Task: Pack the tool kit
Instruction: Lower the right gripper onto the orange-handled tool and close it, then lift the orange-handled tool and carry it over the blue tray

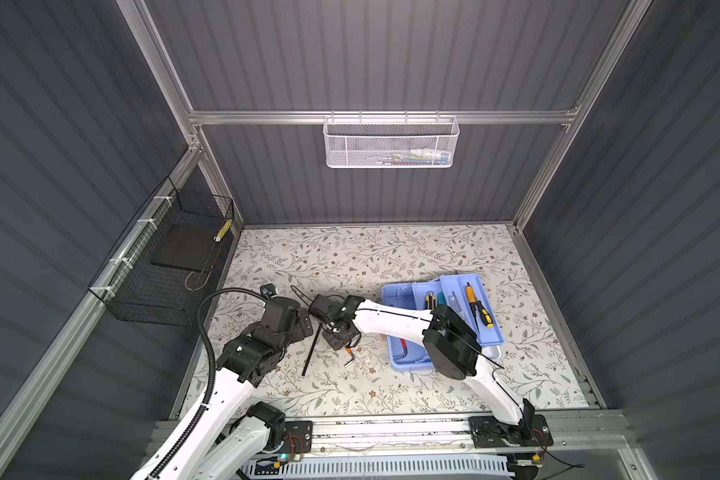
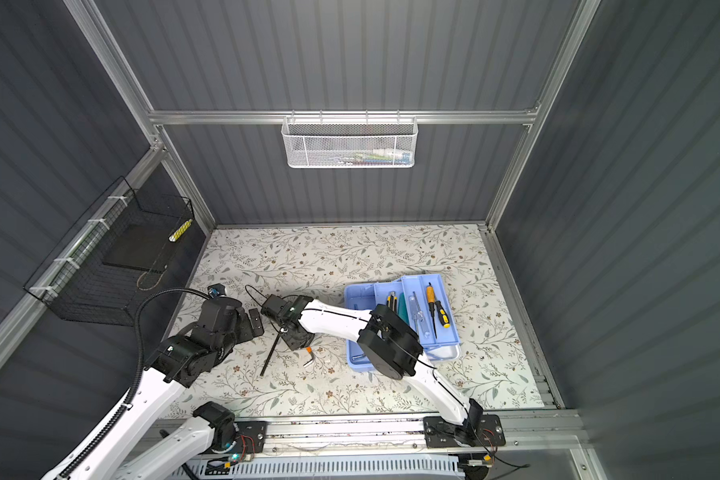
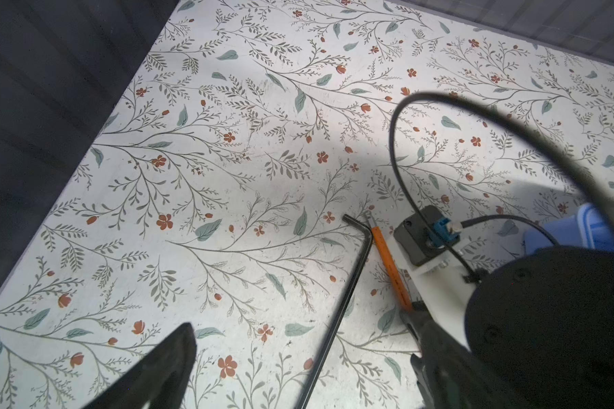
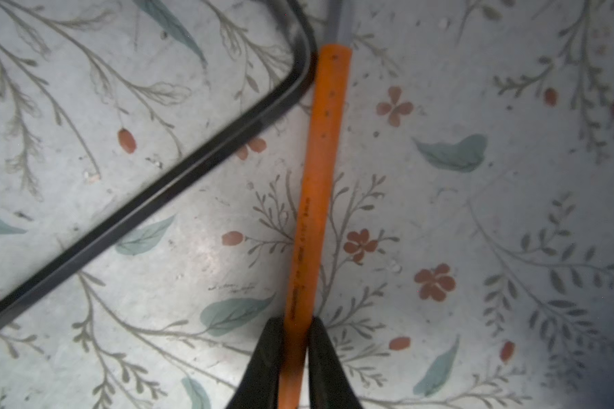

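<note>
The tool kit point(image 1: 396, 300) point(image 2: 359, 300) stands open at the right of the floral mat, its light blue trays fanned out. A yellow-and-black screwdriver point(image 1: 479, 308) and utility knives point(image 1: 430, 300) lie in the trays. My right gripper point(image 4: 296, 324) point(image 1: 344, 338) reaches left of the case, shut on an orange-sleeved hex key point(image 4: 325, 141) point(image 3: 390, 265) that lies on the mat. A long black hex key point(image 1: 312, 349) point(image 4: 156, 198) point(image 3: 344, 304) lies beside it, its bend by the other's straight end. My left gripper point(image 3: 300, 340) point(image 1: 306, 323) hovers open over the black key, holding nothing.
A white mesh basket point(image 1: 389, 143) hangs on the back wall. A black wire basket point(image 1: 163, 266) is fixed to the left wall above the mat's edge. The right arm's elbow point(image 1: 449, 345) covers the front of the case. Grey walls close three sides.
</note>
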Controlling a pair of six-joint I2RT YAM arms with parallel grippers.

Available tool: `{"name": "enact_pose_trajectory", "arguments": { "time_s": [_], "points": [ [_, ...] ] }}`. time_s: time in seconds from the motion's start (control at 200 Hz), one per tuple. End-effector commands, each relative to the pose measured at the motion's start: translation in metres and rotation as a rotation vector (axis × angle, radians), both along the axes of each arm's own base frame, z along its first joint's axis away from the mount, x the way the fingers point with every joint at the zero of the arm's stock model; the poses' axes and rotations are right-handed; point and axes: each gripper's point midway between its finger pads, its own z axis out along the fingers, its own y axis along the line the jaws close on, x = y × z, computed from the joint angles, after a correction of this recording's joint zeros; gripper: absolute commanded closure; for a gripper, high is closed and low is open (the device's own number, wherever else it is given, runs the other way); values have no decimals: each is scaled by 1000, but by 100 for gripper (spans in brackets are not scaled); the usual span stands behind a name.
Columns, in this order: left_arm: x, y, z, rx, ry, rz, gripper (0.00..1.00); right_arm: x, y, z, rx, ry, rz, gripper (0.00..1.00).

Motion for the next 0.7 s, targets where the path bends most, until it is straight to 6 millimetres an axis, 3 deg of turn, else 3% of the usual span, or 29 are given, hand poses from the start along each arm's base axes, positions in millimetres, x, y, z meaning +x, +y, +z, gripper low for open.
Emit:
{"name": "enact_pose_trajectory", "arguments": {
  "time_s": [0.0, 0.22, 0.445, 0.696],
  "points": [
    [-2, 6, 0, 1, -14, 30, 0, 4, -20, -1, -31, 21, -50, 88],
    [-2, 5, 0, -2, -21, 24, 1, 17, -23, 33, 54, 23, -96, 99],
    [-1, 3, -7, -7, -15, 19, 1, 27, -35, 76, 148, -25, -147, 100],
    [0, 1, -11, -4, -1, 14, 1, 38, -75, 111, 168, -94, -242, 100]
  ]
}}
